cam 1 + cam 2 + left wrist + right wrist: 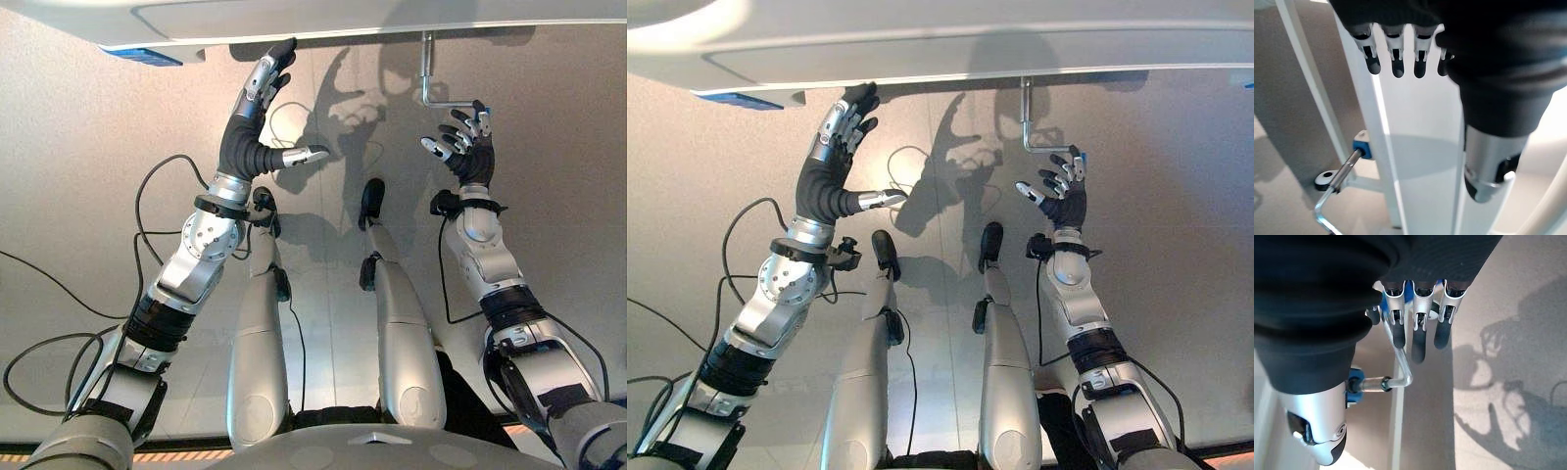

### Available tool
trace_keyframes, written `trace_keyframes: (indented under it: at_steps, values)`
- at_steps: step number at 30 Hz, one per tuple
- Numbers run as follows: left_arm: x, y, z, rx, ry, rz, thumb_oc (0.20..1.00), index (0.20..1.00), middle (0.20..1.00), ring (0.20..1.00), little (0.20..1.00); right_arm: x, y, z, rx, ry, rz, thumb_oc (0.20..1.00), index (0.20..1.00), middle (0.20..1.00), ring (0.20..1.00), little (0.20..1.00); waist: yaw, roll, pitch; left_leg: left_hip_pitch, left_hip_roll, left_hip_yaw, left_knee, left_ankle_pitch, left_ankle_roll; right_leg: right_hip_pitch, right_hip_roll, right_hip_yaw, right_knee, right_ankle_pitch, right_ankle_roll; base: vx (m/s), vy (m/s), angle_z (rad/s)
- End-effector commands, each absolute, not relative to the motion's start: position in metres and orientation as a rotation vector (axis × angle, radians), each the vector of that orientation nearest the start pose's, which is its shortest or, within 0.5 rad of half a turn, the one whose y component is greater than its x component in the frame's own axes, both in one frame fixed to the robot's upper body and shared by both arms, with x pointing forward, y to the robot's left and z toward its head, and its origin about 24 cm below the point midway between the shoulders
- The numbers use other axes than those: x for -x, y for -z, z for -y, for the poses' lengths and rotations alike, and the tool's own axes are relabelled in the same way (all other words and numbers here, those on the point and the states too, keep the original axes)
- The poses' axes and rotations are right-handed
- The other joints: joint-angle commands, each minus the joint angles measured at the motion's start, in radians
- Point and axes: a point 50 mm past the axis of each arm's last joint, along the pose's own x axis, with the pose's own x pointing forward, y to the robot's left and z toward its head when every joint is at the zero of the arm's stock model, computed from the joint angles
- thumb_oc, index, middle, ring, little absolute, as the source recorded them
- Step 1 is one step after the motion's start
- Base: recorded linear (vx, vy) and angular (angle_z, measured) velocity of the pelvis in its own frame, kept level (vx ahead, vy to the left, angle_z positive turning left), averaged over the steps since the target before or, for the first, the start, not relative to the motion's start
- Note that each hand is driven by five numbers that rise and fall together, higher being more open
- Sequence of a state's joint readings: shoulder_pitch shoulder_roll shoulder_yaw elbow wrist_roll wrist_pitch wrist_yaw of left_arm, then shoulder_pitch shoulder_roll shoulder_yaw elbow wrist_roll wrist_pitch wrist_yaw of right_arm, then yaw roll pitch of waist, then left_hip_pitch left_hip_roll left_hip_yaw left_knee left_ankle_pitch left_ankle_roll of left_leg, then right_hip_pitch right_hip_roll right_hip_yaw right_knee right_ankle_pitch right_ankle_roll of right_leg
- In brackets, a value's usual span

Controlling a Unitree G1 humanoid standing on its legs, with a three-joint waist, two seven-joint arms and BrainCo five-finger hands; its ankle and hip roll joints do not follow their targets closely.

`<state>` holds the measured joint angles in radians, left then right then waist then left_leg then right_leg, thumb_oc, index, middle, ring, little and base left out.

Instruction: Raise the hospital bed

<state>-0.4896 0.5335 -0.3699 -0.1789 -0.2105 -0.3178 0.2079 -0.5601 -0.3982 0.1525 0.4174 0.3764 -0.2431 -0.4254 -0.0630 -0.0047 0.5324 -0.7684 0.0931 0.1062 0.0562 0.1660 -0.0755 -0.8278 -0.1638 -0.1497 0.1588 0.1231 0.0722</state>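
The white hospital bed's end panel [343, 20] runs along the far edge of the eye views. A bent metal crank [428, 73] hangs from it, its handle turned toward my right. My right hand [468, 147] is open just over that handle, fingers spread and relaxed, not closed round it. In the right wrist view the crank [1400, 367] passes under my straight fingers [1419, 340]. My left hand [257, 98] is open, its fingertips up against the bed's lower edge and the thumb stuck out sideways. The left wrist view looks along the white panel [1415, 161] to the crank [1339, 178].
A blue fitting [1362, 148] holds the crank's shaft at the bed frame. A blue patch [137, 54] sits under the bed's left corner. Grey floor [69, 147] spreads below the bed on both sides.
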Motion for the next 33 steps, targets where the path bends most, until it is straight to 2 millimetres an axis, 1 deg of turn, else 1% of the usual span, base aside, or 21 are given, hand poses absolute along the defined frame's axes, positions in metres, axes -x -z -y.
trace_keyframes:
  at_steps: [1,2,3,6,7,8,11,17,18,20,21,22,24,27,28,29,30,33]
  values:
    - [-0.252,-0.237,-0.109,-0.211,0.416,0.999,1.0,1.0,1.0,1.0,1.0,-0.343,-0.167,0.241,-0.041,0.437,0.447,1.0,1.0,1.0,1.0,1.0,-0.002,-0.025,-0.012,-0.066,-0.014,-0.013,0.114,-0.063,-0.028,0.005,-0.023,0.011,-0.036,0.043,0.085,0.02,0.004,0.03]
    - [-0.252,-0.238,-0.109,-0.212,0.415,1.0,1.0,1.0,1.0,1.0,1.0,-0.343,-0.167,0.242,-0.041,0.437,0.448,1.0,1.0,1.0,1.0,1.0,-0.002,-0.025,-0.012,-0.067,-0.014,-0.013,0.114,-0.064,-0.028,0.005,-0.023,0.011,-0.036,0.043,0.085,0.0,0.0,0.0]
    - [-0.25,-0.24,-0.108,-0.209,0.42,1.014,1.0,1.0,1.0,1.0,1.0,-0.348,-0.171,0.247,-0.027,0.463,0.438,1.0,1.0,1.0,1.0,1.0,0.003,-0.021,-0.012,-0.073,-0.015,-0.014,0.116,-0.065,-0.028,-0.002,-0.024,0.01,-0.035,0.043,0.085,0.0,0.0,0.0]
    - [-0.248,-0.242,-0.108,-0.186,0.419,1.024,1.0,1.0,1.0,1.0,1.0,-0.357,-0.178,0.255,0.016,0.49,0.408,1.0,1.0,1.0,1.0,1.0,0.011,-0.018,-0.012,-0.078,-0.017,-0.011,0.112,-0.066,-0.027,-0.007,-0.023,0.011,-0.037,0.04,0.084,0.01,0.006,0.01]
    - [-0.247,-0.242,-0.106,-0.174,0.42,1.029,1.0,1.0,1.0,1.0,1.0,-0.361,-0.178,0.26,0.015,0.511,0.385,1.0,1.0,1.0,1.0,1.0,0.014,-0.015,-0.012,-0.081,-0.017,-0.011,0.111,-0.066,-0.027,-0.009,-0.023,0.011,-0.037,0.039,0.084,0.02,0.011,0.04]
    - [-0.247,-0.243,-0.105,-0.163,0.419,1.029,1.0,1.0,1.0,1.0,1.0,-0.366,-0.183,0.266,0.026,0.541,0.369,1.0,1.0,1.0,1.0,1.0,0.018,-0.011,-0.012,-0.081,-0.018,-0.01,0.108,-0.067,-0.027,-0.011,-0.023,0.01,-0.037,0.036,0.083,0.02,0.01,0.05]
    - [-0.247,-0.243,-0.104,-0.156,0.419,1.028,1.0,1.0,1.0,1.0,1.0,-0.369,-0.187,0.271,0.018,0.57,0.368,1.0,1.0,1.0,1.0,1.0,0.021,-0.007,-0.012,-0.083,-0.019,-0.009,0.107,-0.068,-0.027,-0.013,-0.022,0.009,-0.036,0.034,0.082,0.01,0.009,0.03]
    - [-0.245,-0.246,-0.104,-0.154,0.408,1.047,1.0,1.0,1.0,1.0,1.0,-0.364,-0.195,0.263,0.0,0.539,0.429,1.0,1.0,1.0,1.0,1.0,0.015,-0.013,-0.012,-0.085,-0.02,-0.006,0.104,-0.069,-0.025,-0.018,-0.02,0.012,-0.036,0.031,0.082,0.0,0.0,0.0]
    - [-0.245,-0.246,-0.106,-0.161,0.403,1.05,1.0,1.0,1.0,1.0,1.0,-0.358,-0.197,0.253,0.018,0.464,0.474,1.0,1.0,1.0,1.0,1.0,0.007,-0.02,-0.012,-0.083,-0.021,-0.003,0.103,-0.07,-0.024,-0.019,-0.019,0.013,-0.034,0.031,0.083,0.0,0.0,0.0]
    - [-0.244,-0.246,-0.107,-0.184,0.397,1.057,1.0,1.0,1.0,1.0,1.0,-0.349,-0.188,0.24,0.05,0.382,0.493,1.0,1.0,1.0,1.0,1.0,-0.002,-0.026,-0.012,-0.086,-0.02,-0.002,0.104,-0.071,-0.023,-0.022,-0.018,0.016,-0.035,0.03,0.082,0.0,0.0,0.0]
    - [-0.243,-0.245,-0.108,-0.185,0.398,1.055,1.0,1.0,1.0,1.0,1.0,-0.348,-0.187,0.24,0.05,0.382,0.491,1.0,1.0,1.0,1.0,1.0,-0.002,-0.027,-0.012,-0.084,-0.02,-0.001,0.104,-0.071,-0.023,-0.021,-0.018,0.016,-0.034,0.03,0.083,0.0,0.0,0.0]
    - [-0.243,-0.245,-0.109,-0.201,0.396,1.058,1.0,1.0,1.0,1.0,1.0,-0.34,-0.177,0.233,0.076,0.323,0.49,1.0,1.0,1.0,1.0,1.0,-0.008,-0.032,-0.012,-0.084,-0.02,-0.002,0.105,-0.072,-0.021,-0.021,-0.019,0.017,-0.034,0.03,0.083,0.0,0.0,0.0]
    - [-0.242,-0.246,-0.112,-0.215,0.394,1.064,1.0,1.0,1.0,1.0,1.0,-0.329,-0.162,0.227,0.1,0.269,0.474,1.0,1.0,1.0,1.0,1.0,-0.014,-0.037,-0.012,-0.085,-0.02,-0.003,0.108,-0.073,-0.02,-0.021,-0.018,0.017,-0.033,0.029,0.083,0.0,-0.017,0.01]
    - [-0.241,-0.246,-0.116,-0.231,0.39,1.066,1.0,1.0,1.0,1.0,1.0,-0.318,-0.14,0.218,0.117,0.196,0.421,1.0,1.0,1.0,1.0,1.0,-0.02,-0.042,-0.012,-0.086,-0.02,-0.001,0.108,-0.071,-0.019,-0.021,-0.018,0.015,-0.033,0.03,0.084,0.0,0.0,0.0]
    - [-0.241,-0.246,-0.117,-0.23,0.392,1.063,1.0,1.0,1.0,1.0,1.0,-0.314,-0.131,0.215,0.133,0.16,0.392,1.0,1.0,1.0,1.0,1.0,-0.022,-0.044,-0.012,-0.089,-0.019,-0.001,0.109,-0.07,-0.019,-0.024,-0.018,0.015,-0.031,0.03,0.084,0.0,0.0,0.0]
    - [-0.241,-0.246,-0.117,-0.23,0.393,1.062,1.0,1.0,1.0,1.0,1.0,-0.314,-0.131,0.215,0.133,0.16,0.391,1.0,1.0,1.0,1.0,1.0,-0.022,-0.044,-0.012,-0.089,-0.019,-0.001,0.11,-0.07,-0.019,-0.023,-0.018,0.015,-0.031,0.03,0.084,0.0,0.0,0.0]
    - [-0.242,-0.245,-0.118,-0.238,0.397,1.056,1.0,1.0,1.0,1.0,1.0,-0.31,-0.117,0.215,0.132,0.144,0.338,1.0,1.0,1.0,1.0,1.0,-0.024,-0.047,-0.012,-0.09,-0.02,-0.002,0.111,-0.07,-0.018,-0.022,-0.017,0.015,-0.033,0.03,0.084,0.0,0.0,0.0]
    - [-0.242,-0.245,-0.119,-0.244,0.391,1.055,1.0,1.0,1.0,1.0,1.0,-0.305,-0.109,0.212,0.181,0.105,0.318,1.0,1.0,1.0,1.0,1.0,-0.026,-0.046,-0.012,-0.093,-0.019,-0.003,0.113,-0.07,-0.018,-0.026,-0.018,0.015,-0.029,0.03,0.085,0.0,0.0,0.0]
